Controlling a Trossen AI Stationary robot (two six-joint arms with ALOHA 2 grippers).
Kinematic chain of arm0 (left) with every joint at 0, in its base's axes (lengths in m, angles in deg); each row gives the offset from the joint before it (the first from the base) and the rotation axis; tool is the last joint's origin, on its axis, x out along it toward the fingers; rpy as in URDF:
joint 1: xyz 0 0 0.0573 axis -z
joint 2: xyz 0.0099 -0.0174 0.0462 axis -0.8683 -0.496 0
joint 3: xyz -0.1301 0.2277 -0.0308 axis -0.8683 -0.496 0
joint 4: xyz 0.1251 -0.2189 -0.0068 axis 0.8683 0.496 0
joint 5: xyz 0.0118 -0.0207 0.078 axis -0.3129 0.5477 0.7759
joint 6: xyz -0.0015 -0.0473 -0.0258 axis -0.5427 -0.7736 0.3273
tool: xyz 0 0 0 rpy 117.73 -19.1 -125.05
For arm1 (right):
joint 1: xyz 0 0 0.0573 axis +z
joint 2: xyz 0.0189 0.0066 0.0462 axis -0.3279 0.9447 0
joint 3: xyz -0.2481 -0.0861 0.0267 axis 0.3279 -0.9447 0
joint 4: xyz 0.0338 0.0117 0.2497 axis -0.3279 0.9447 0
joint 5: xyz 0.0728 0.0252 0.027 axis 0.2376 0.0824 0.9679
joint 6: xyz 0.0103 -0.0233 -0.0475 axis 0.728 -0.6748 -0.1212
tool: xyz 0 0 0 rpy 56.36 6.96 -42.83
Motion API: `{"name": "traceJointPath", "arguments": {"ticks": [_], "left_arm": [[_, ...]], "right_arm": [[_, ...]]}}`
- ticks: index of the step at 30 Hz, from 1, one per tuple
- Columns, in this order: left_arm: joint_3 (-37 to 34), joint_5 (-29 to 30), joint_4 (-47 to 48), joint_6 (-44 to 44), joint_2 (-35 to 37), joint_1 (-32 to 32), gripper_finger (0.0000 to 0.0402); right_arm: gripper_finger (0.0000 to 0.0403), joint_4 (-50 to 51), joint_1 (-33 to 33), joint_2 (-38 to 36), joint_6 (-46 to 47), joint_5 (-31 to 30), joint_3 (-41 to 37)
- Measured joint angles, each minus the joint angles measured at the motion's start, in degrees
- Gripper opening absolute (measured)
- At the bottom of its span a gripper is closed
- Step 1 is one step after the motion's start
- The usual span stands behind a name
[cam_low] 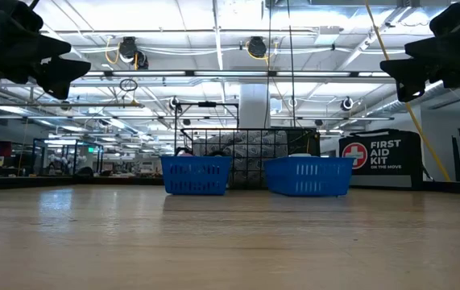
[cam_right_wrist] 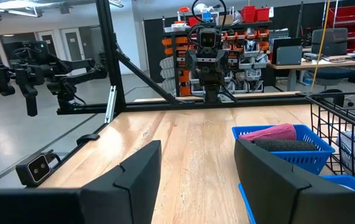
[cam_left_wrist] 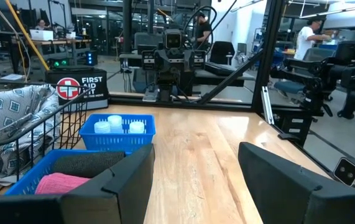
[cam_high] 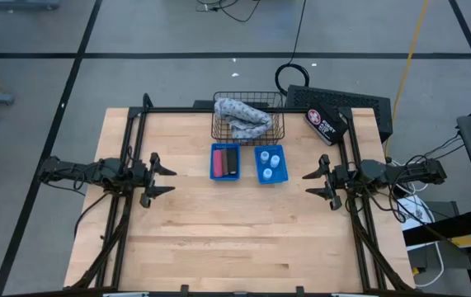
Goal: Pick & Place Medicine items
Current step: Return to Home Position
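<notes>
Two small blue baskets stand side by side on the far middle of the table. The left basket (cam_high: pixel 225 161) holds a pink oblong piece (cam_left_wrist: pixel 59 182) and a black one (cam_left_wrist: pixel 90 163), lying flat. The right basket (cam_high: pixel 270 163) holds several white round bottles (cam_left_wrist: pixel 120 124), standing upright. My left gripper (cam_high: pixel 169 181) hovers level at the table's left, open, pointing toward the table's middle. My right gripper (cam_high: pixel 307 184) mirrors it at the right, also open. Nothing is between either gripper's fingers.
A wire basket (cam_high: pixel 248 118) with a grey-blue patterned cloth (cam_high: pixel 243 115) stands behind the blue baskets. A black first-aid pouch (cam_high: pixel 324 124) lies at the far right corner. Bare wood (cam_high: pixel 235 239) stretches from the baskets to the near edge. People show in the room beyond.
</notes>
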State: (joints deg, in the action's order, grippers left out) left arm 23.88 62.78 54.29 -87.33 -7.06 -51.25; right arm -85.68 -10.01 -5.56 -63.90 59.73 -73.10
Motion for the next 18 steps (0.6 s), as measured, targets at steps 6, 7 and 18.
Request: {"name": "traceJointPath", "arguments": {"ticks": [6, 7, 18], "left_arm": [[0.0, 0.0, 0.0, 0.0, 0.0, 0.0, 0.0241], [0.0, 0.0, 0.0, 0.0, 0.0, 0.0, 0.0241], [0.0, 0.0, -0.1, 0.0, 0.0, 0.0, 0.0241]], "right_arm": [[0.0196, 0.0, 0.0, 0.0, 0.0, 0.0, 0.0], [0.0196, 0.0, 0.0, 0.0, 0.0, 0.0, 0.0], [0.0196, 0.0, 0.0, 0.0, 0.0, 0.0, 0.0]]}}
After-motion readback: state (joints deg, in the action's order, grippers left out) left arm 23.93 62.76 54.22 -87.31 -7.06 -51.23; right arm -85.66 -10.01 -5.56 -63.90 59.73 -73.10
